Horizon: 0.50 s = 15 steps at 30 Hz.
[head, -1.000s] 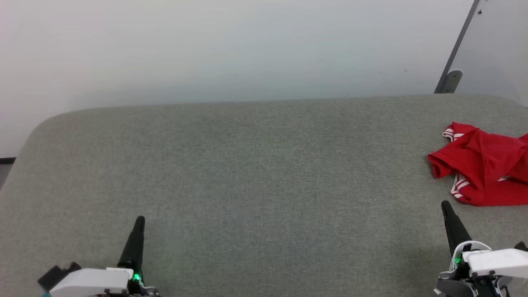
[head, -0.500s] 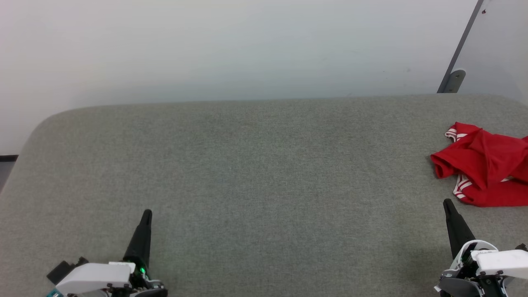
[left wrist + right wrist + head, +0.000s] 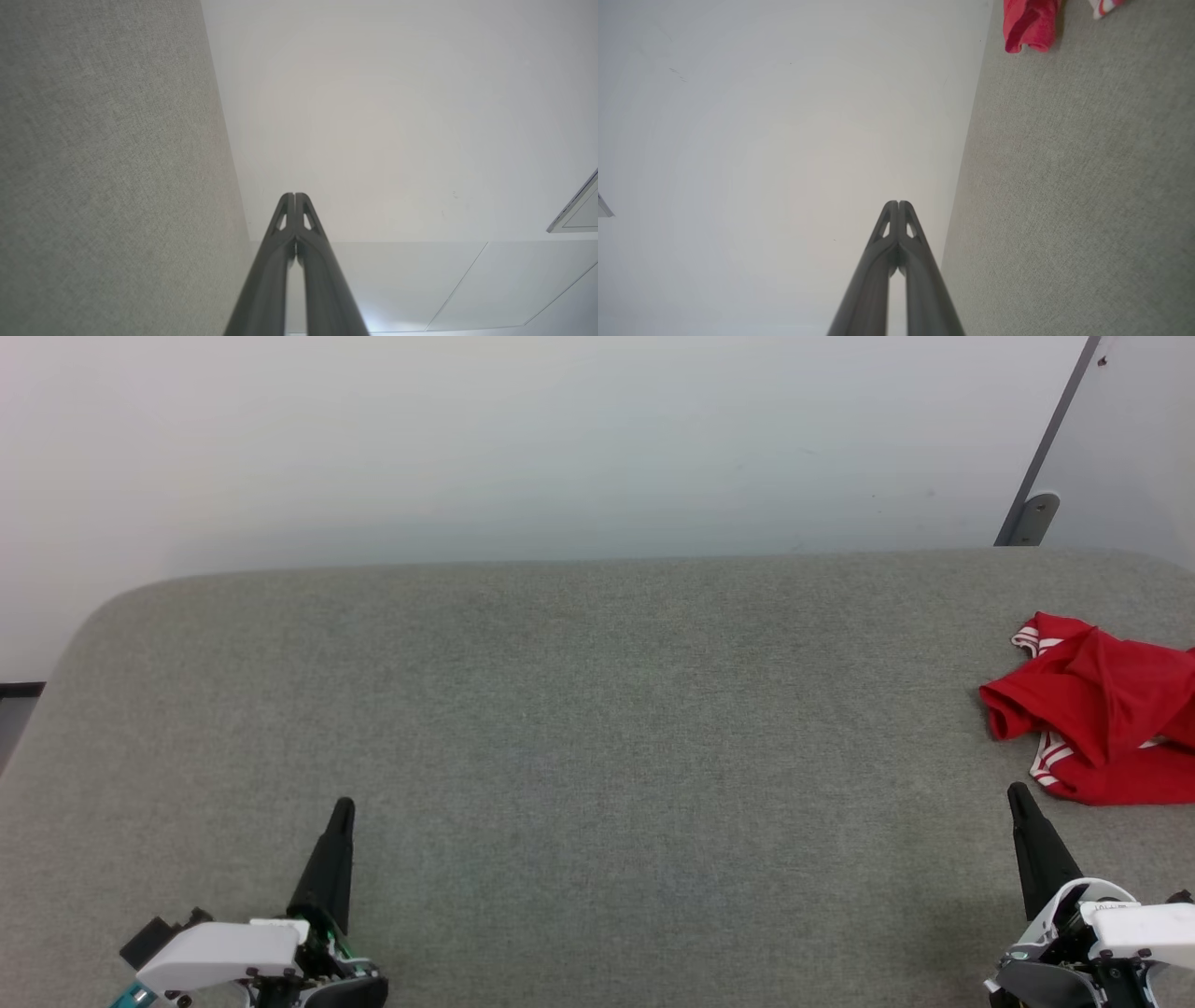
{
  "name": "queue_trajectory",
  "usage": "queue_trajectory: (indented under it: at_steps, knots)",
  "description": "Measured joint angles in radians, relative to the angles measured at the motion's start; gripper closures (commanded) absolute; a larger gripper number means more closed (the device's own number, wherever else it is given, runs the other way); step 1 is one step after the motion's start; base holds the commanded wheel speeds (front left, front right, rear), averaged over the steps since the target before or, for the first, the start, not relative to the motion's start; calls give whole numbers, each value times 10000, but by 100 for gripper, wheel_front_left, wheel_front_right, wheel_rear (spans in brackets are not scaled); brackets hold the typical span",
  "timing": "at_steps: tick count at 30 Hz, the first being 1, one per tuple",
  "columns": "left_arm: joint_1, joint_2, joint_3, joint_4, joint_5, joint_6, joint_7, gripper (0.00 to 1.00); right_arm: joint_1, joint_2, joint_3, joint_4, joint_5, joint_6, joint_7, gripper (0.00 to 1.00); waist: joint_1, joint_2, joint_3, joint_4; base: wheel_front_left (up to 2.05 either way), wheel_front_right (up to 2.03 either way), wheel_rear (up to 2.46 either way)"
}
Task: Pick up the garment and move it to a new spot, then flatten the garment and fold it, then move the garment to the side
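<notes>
Qty: 1 garment (image 3: 1111,728), 2 end effectors (image 3: 344,805) (image 3: 1016,793)

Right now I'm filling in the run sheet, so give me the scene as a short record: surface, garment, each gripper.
surface: grey cloth-covered table, pale wall behind
garment: red with white stripe trim, crumpled, at the table's right end, cut off by the head view's edge
left gripper: shut, empty, over the near left of the table
right gripper: shut, empty, just short of the garment, not touching it
task stage: pick-up not yet begun
</notes>
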Motion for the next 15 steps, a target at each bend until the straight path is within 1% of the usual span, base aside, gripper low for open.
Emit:
queue_trajectory:
  at_steps: [15]
  knots:
    - [-5,-2,0,0,0,0,0,100,6,0,0,-4,0,0,0,100,-1,0,0,0,0,0,0]
